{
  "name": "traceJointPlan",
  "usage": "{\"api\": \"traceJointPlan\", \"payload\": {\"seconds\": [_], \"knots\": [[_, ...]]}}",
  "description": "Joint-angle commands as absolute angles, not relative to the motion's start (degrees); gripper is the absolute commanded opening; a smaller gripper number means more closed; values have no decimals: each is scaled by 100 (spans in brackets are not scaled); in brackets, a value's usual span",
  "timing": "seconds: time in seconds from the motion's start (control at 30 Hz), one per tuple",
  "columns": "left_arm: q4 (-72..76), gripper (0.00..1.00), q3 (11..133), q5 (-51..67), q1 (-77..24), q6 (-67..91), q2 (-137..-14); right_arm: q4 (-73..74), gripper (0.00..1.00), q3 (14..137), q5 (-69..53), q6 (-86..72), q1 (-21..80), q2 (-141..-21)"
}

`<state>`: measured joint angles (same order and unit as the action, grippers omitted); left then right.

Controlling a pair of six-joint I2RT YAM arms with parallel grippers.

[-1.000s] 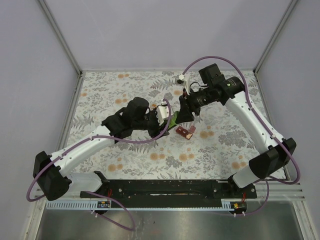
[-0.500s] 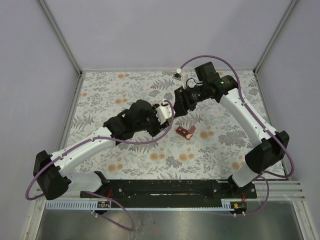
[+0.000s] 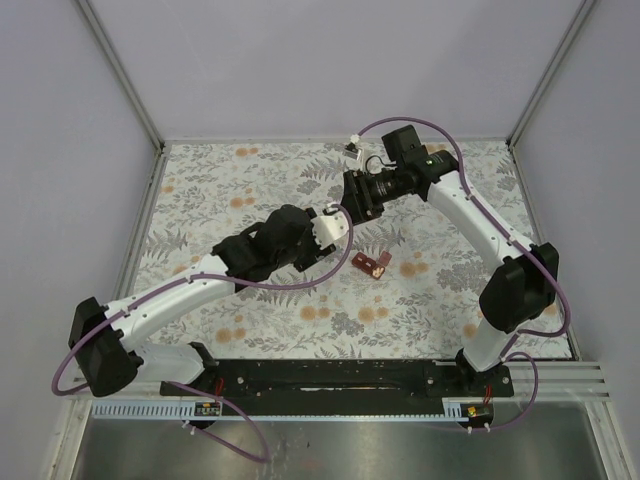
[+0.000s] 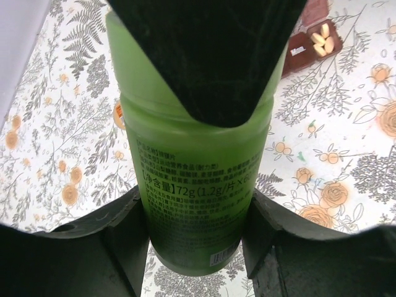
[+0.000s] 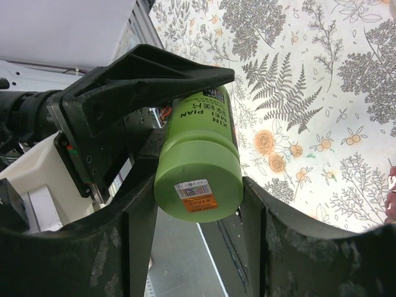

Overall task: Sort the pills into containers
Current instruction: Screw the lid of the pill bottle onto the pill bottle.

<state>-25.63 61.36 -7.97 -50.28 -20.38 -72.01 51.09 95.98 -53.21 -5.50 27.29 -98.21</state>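
Both arms meet above the flowered cloth (image 3: 250, 180), sharing the green bottle (image 4: 198, 154): the left gripper (image 4: 195, 204) is clamped around its body, the right gripper (image 5: 198, 189) around its end. Nearby on the cloth the dark-red pill box (image 4: 312, 37) lies open, pale pills (image 4: 322, 40) inside

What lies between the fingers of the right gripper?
The green bottle lies there, its end facing the camera, in the right wrist view. The left gripper holds it too, seen in the left wrist view.
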Motion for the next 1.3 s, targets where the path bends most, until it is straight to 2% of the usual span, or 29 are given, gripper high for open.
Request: {"api": "traceJointPlan", "payload": {"seconds": [0.0,0.3,0.53,0.63,0.73,0.83,0.87,1.07,1.27], "knots": [[-695,0,6513,-1274,-5185,-2083,-7251,4835,16,9290,-6371,-1379,2962,-9914],[-457,0,6478,-1924,-5423,-2373,-7348,3754,20,8772,-7022,-2521,2962,-9923],[-422,0,6460,-1872,-5440,-2312,-7357,3489,37,8640,-7110,-2716,2962,-9852],[-404,0,6416,-1802,-5441,-2268,-7339,3463,40,8640,-7102,-2707,2962,-9826],[-396,0,6381,-1758,-5440,-2241,-7295,3463,54,8640,-7110,-2663,2962,-9809],[-378,0,6346,-1714,-5449,-2232,-7260,3463,80,8648,-7093,-2646,2953,-9800],[-378,0,6320,-1696,-5441,-2224,-7234,3463,84,8640,-7084,-2637,2953,-9774],[-369,0,6275,-1582,-5432,-2189,-7216,3472,99,8666,-7093,-2584,2901,-9695],[-352,0,6188,-1477,-5432,-2153,-7225,3463,99,8675,-7093,-2558,2716,-9554]]}}
